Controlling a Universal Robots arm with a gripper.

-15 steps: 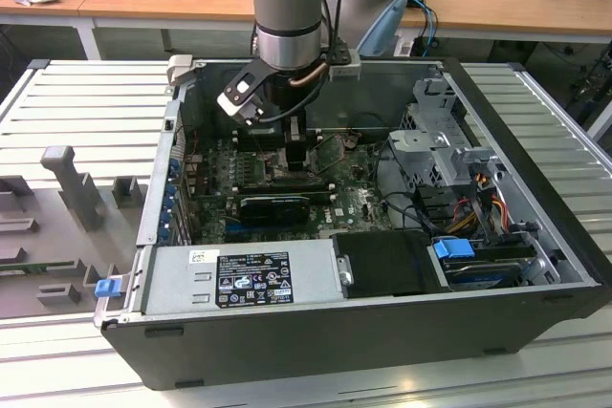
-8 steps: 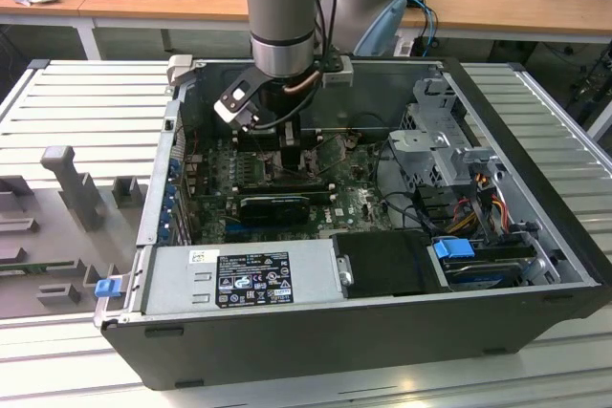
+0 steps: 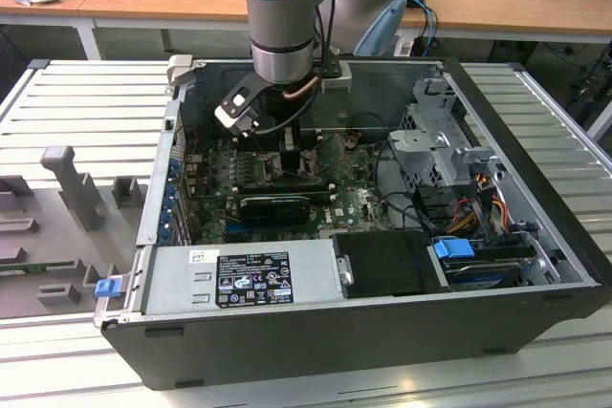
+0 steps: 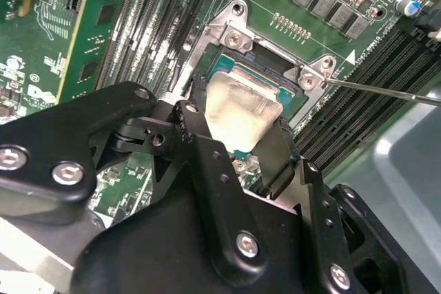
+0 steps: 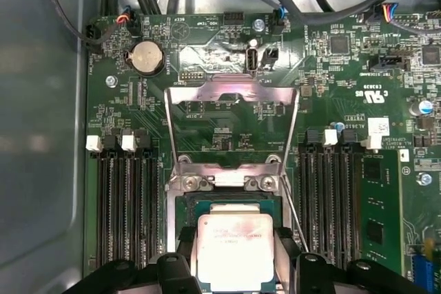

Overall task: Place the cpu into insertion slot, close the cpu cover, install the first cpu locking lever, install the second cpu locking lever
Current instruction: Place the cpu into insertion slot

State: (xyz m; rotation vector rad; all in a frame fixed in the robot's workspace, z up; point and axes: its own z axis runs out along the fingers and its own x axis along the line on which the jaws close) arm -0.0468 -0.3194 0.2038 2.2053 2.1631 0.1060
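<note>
A pale blue and grey robot arm (image 3: 282,16) reaches down into an open black computer case (image 3: 382,332) that lies on a ribbed grey metal table (image 3: 86,102). In both wrist views the black metal pincer (image 5: 236,242) is open around the small flat square cpu (image 5: 234,256) with its pale silver face. One finger (image 5: 286,246) stands beside each of two opposite edges. The cpu sits at the insertion slot (image 5: 227,200), a square socket with a silvery metal rim on the green circuit board (image 5: 117,108) (whether the chip is fully seated or just above the contacts I cannot tell). The cpu cover (image 5: 231,92), a thin silvery square frame plate with a window cut out, stands swung open. It is hinged at the slot's edge away from the pincer, and the board shows through its window. A thin bare metal lever rod (image 4: 386,92) runs out from one corner of the slot. Long black memory slots (image 5: 124,211) flank the socket on both sides.
</note>
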